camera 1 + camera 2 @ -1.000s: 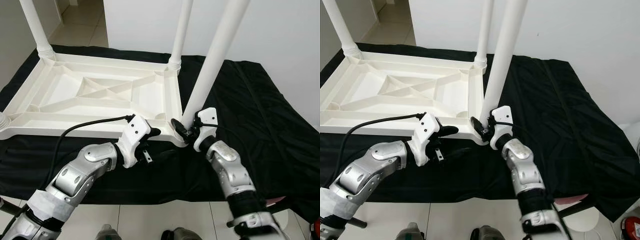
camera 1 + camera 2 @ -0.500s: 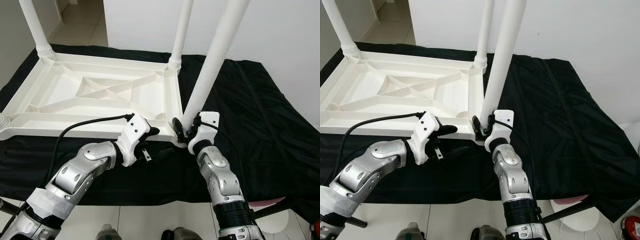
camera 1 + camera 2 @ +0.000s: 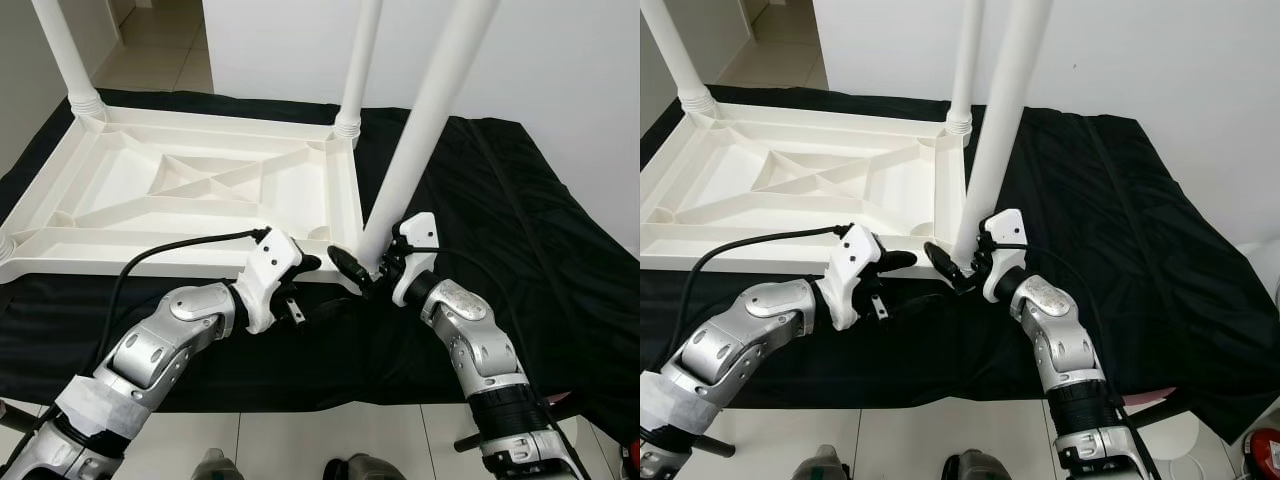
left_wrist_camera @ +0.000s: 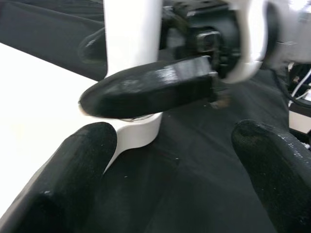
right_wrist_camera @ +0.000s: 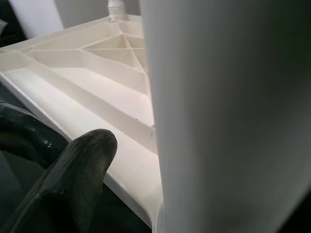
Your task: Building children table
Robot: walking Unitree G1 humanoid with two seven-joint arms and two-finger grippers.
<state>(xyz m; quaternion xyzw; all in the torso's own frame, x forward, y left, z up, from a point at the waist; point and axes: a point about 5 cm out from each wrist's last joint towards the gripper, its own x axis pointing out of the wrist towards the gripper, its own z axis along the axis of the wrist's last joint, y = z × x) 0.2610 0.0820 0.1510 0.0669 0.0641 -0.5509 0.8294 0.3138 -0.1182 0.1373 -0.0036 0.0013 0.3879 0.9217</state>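
A black cloth (image 3: 500, 220) is covering the surface, and a white plastic children's table top (image 3: 200, 190) is lying upside down on it with its ribbed underside facing up. Three white round plastic legs are standing in its corners: the far-left leg (image 3: 65, 50), the far-right leg (image 3: 358, 60) and the near-right leg (image 3: 425, 110), all cut off at the upper edge of the eye views; at the near-left corner only a ridged white stub (image 3: 5, 245) is showing at the frame edge. The right gripper (image 3: 362, 270) is sitting at the base of the near-right leg, its fingers (image 4: 146, 90) spread on either side of the leg; whether they are pressing on it is hard to make out. The right wrist view is showing that leg as a blurred white column beside one dark finger. The left gripper (image 3: 890, 275) is hovering just beside the table top's near edge, and the left wrist view is showing its fingers (image 4: 73, 170) parted, holding nothing, aimed at the near-right corner socket.
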